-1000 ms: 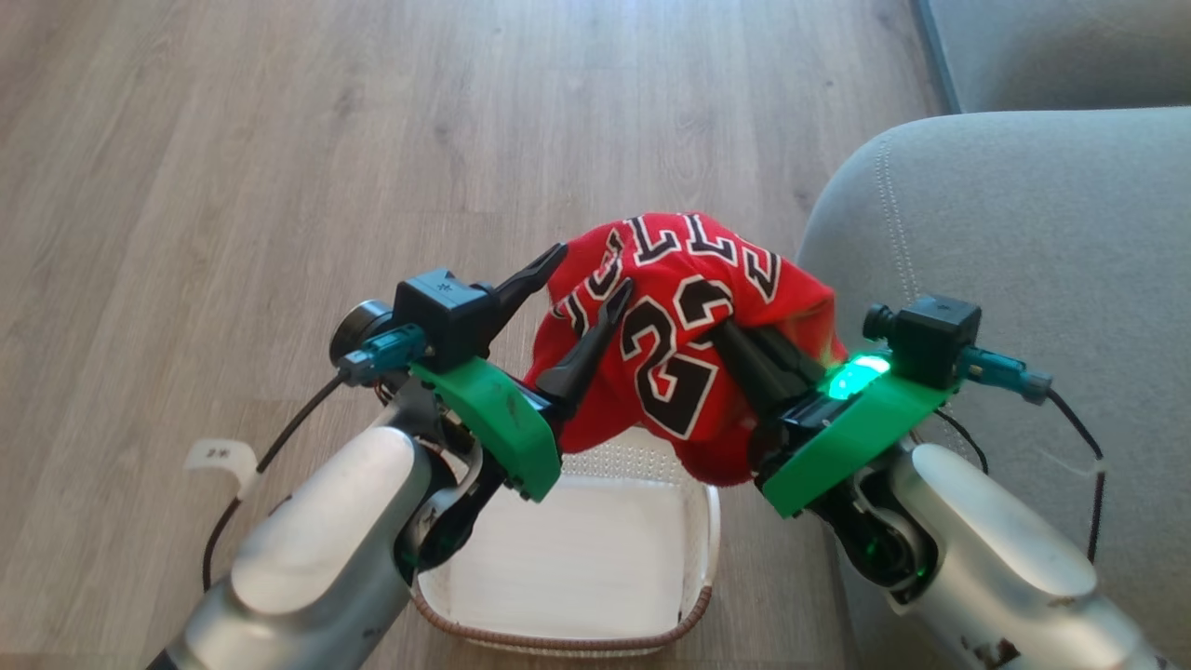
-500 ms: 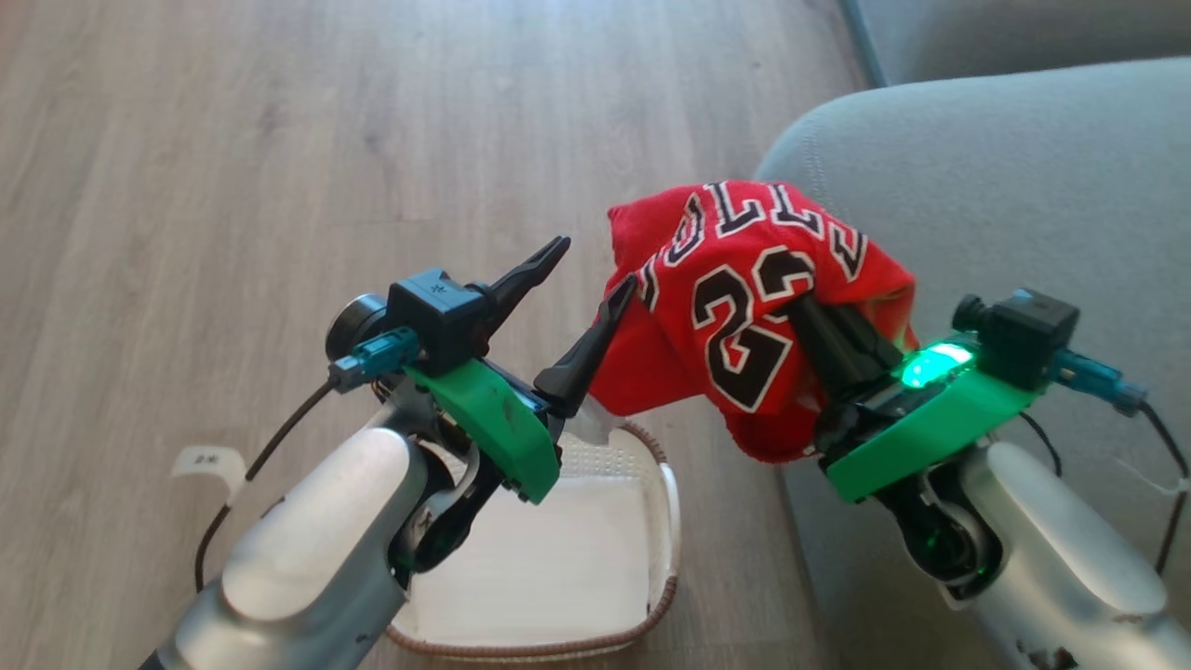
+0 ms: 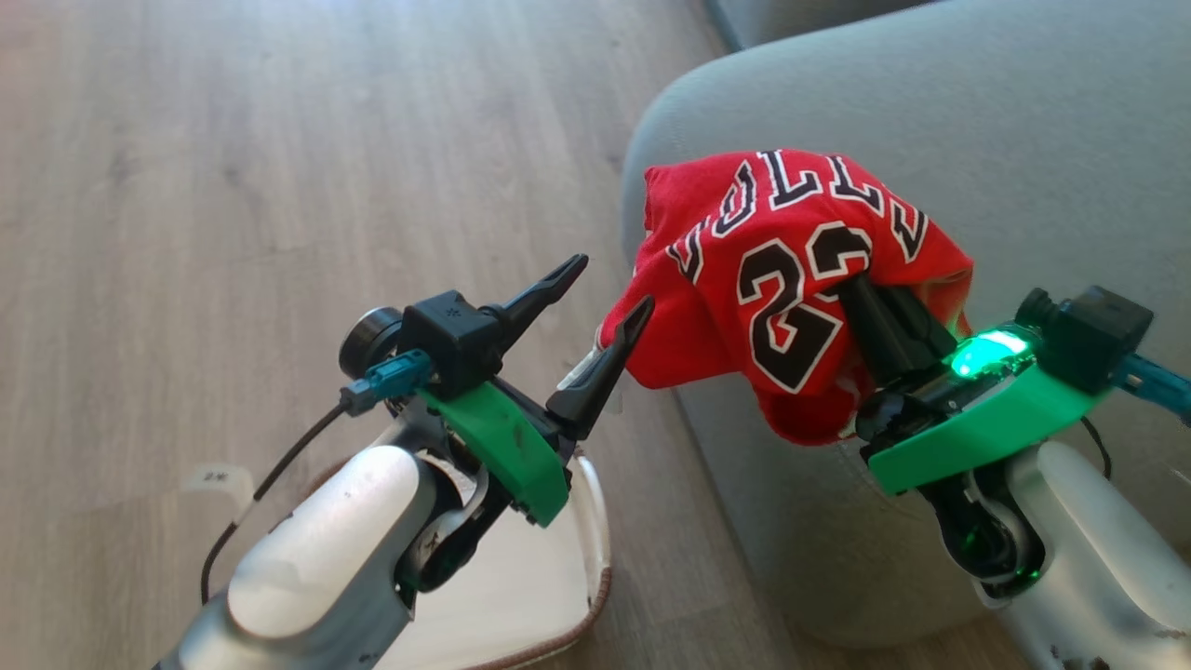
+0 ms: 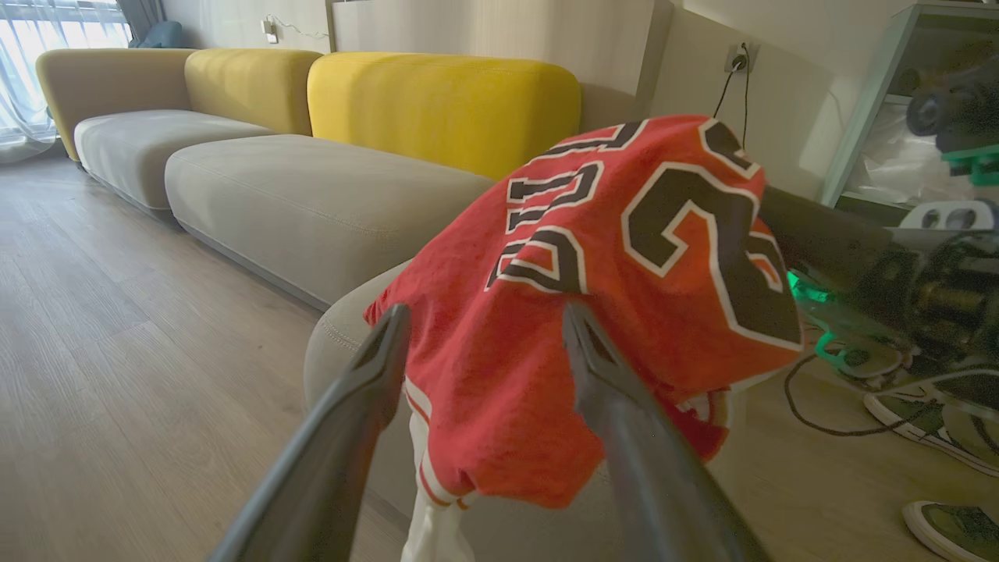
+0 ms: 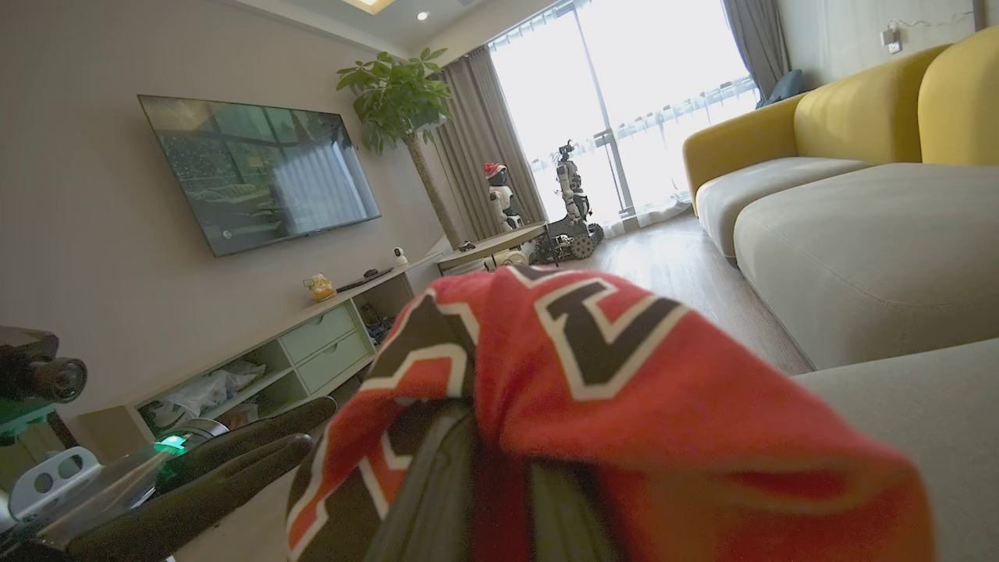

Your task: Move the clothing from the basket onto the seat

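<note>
Head view: the right gripper is pinched tight on the red Bulls jersey. The jersey hangs in the air over the round edge of the grey sofa seat, out of the basket. The left gripper has its fingers wide apart, one tip just beside the cloth. If the jersey drops now, I think it slides off onto the wood floor.

Left wrist view: that open tip could snag the striped hem. Shoes lie beyond.

Right wrist view: nothing stands between jersey and seat. A TV hangs far off.
</note>
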`<state>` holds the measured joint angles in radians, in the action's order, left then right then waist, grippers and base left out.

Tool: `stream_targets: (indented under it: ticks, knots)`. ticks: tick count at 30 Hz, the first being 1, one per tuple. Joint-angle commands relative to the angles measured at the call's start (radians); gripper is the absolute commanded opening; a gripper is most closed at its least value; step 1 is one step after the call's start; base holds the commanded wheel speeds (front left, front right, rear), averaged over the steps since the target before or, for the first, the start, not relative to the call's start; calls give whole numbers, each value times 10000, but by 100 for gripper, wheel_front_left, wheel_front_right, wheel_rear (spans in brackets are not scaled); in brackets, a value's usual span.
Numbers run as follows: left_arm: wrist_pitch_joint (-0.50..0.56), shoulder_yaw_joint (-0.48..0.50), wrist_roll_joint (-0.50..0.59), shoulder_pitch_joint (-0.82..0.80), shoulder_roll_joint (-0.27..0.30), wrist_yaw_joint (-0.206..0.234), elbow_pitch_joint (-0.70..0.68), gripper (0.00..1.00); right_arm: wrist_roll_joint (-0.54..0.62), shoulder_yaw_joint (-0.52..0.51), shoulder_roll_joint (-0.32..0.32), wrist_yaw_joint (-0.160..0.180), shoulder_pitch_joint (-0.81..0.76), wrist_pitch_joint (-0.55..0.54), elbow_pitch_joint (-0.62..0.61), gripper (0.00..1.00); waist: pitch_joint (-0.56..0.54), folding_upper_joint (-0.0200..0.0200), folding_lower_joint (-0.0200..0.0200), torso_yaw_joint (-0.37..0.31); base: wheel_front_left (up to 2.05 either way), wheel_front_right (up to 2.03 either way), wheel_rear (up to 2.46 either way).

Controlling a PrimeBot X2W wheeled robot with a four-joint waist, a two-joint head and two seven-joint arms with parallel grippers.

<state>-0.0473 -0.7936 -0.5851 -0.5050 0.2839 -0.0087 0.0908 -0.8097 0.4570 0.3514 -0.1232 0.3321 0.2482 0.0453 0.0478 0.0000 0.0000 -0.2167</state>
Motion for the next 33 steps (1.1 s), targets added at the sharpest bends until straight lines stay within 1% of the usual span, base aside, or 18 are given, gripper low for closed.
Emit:
stream_targets:
  ticks: [1,11,12,19,26,33]
  knots:
    - [-118,403,59,-503,246,-23,-380,100,97,-84,108,-75,65,135,-486,0,117,0,0,-453,0,0,0]
    - [-153,302,121,-626,290,-61,-457,100,304,-708,211,-75,-303,135,-1083,0,391,0,0,-1608,0,0,0]
    - [-153,302,121,-626,290,-61,-457,100,304,-708,211,-75,-303,135,-1083,0,391,0,0,-1608,0,0,0]
    - [-102,197,195,-775,334,-112,-503,100,476,-1114,171,-75,-518,135,-1392,0,667,0,0,-2216,0,0,0]
    - [-96,111,225,-855,315,-111,-458,100,706,-1338,108,-75,-660,135,-1507,0,789,0,0,-2491,0,0,0]
    - [-65,29,245,-966,328,-151,-478,100,902,-1589,-3,-75,-736,135,-1659,0,1010,0,0,-2465,0,0,0]
